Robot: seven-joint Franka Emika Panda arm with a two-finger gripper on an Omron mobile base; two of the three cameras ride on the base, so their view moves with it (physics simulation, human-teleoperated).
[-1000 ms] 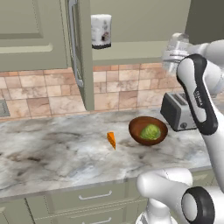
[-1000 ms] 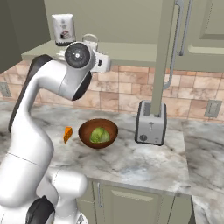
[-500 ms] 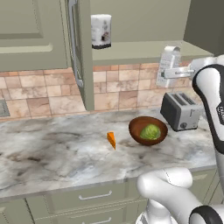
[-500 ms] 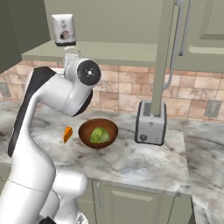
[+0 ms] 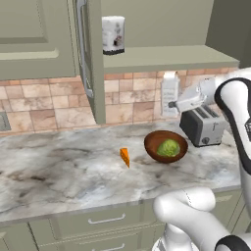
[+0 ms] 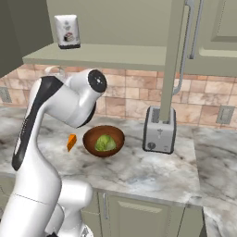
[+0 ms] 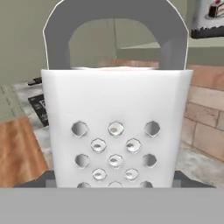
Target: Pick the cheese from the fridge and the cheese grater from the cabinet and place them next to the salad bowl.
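Note:
A white box cheese grater (image 5: 169, 89) with a grey loop handle hangs in the air just above and behind the salad bowl (image 5: 166, 146), and my gripper (image 5: 173, 101) is shut on it from the right. In the hand view the cheese grater (image 7: 116, 131) stands upright, close up, between my finger tips. The brown salad bowl (image 6: 103, 140) holds a ball of green lettuce. The cheese (image 5: 125, 157), a small orange wedge, lies on the marble counter just left of the bowl; it is also seen as the cheese (image 6: 71, 142). The cabinet door (image 5: 90, 59) stands open. The fridge is out of view.
A silver toaster (image 5: 203, 126) stands right of the bowl, also seen as the toaster (image 6: 159, 129). A white canister (image 5: 113, 34) sits on the open cabinet shelf above. The open door edge (image 6: 178, 55) hangs down over the counter (image 5: 59, 171). Drawers run below.
My arm has carried the cheese grater down and to the left, from high near the cabinet shelf to just above the bowl and toaster. The cheese and the bowl have not moved.

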